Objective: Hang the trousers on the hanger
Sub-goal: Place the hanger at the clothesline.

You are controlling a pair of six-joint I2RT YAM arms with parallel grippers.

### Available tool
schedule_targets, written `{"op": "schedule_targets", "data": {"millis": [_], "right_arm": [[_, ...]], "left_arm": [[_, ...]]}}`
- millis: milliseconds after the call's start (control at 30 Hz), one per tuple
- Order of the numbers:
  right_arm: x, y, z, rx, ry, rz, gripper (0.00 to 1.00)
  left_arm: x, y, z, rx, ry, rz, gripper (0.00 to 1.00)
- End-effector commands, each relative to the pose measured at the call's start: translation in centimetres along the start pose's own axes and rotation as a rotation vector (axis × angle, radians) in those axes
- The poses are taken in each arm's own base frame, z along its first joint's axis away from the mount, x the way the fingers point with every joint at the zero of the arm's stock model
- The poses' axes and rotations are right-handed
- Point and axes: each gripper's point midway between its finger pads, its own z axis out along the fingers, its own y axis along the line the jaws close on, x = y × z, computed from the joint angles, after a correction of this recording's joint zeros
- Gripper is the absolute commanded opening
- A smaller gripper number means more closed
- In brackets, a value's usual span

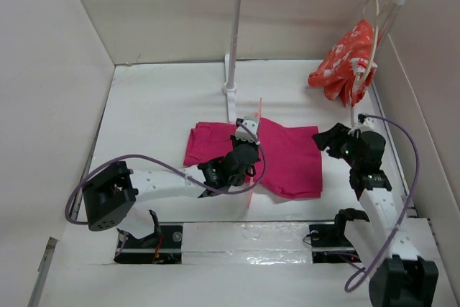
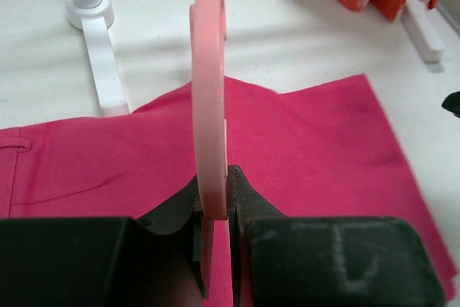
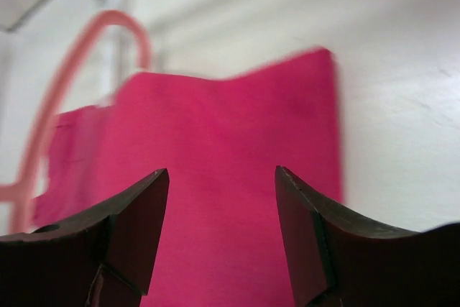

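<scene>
The magenta trousers [image 1: 287, 156] lie folded flat on the white table, also filling the left wrist view [image 2: 316, 141] and the right wrist view [image 3: 223, 149]. The thin salmon-pink hanger [image 2: 208, 106] stands on edge above them, its rounded shoulder end pointing away, and shows as a pink loop [image 3: 50, 98] at the left. My left gripper [image 2: 217, 177] is shut on the hanger's bar, over the trousers' middle [image 1: 244, 150]. My right gripper [image 3: 221, 177] hangs open with nothing between its fingers, just off the trousers' right edge [image 1: 321, 140].
A white clothes rack [image 1: 233, 48] stands at the back, its foot [image 2: 97, 48] just behind the trousers. A red-orange floral garment [image 1: 346, 62] hangs on a pale hanger at the rack's right end. Walls enclose the table on three sides.
</scene>
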Motion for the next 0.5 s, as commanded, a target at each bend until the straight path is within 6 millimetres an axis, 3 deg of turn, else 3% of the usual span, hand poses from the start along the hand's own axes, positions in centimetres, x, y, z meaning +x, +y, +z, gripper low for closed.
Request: {"op": "schedule_targets", "data": {"millis": [0, 33, 100, 133, 233, 267, 300, 333, 467], "right_arm": [[-2.3, 6.8, -2.5, -0.174, -0.086, -0.002, 0.67], [-0.9, 9.8, -3.1, -0.278, -0.058, -0.002, 0.67], [0.7, 12.1, -3.7, -0.359, -0.051, 0.074, 0.68], [2.3, 14.6, -4.5, -0.449, -0.014, 0.073, 0.68], [4.0, 17.5, -4.9, -0.509, 0.018, 0.114, 0.69], [5.5, 19.5, -5.8, -0.569, 0.070, 0.103, 0.69], [5.4, 20.7, -6.0, -0.577, 0.062, 0.117, 0.69], [7.1, 22.3, -6.4, -0.612, 0.113, 0.103, 0.69], [8.6, 23.0, -4.4, -0.515, 0.116, 0.108, 0.66]], "left_arm": [[-8.6, -2.3, -1.6, 0.080, -0.131, -0.193, 0.00], [-9.5, -2.4, -1.8, 0.088, -0.140, -0.216, 0.00], [-9.9, -2.6, -2.1, 0.097, -0.139, -0.249, 0.00], [-10.5, -2.6, -2.3, 0.103, -0.148, -0.264, 0.00], [-10.9, -2.6, -2.5, 0.109, -0.152, -0.278, 0.00], [-10.8, -2.6, -2.6, 0.109, -0.151, -0.280, 0.00], [-10.8, -2.6, -2.6, 0.113, -0.147, -0.288, 0.00], [-10.8, -2.5, -2.7, 0.116, -0.148, -0.293, 0.00], [-11.5, -2.5, -3.0, 0.117, -0.155, -0.304, 0.00]]}}
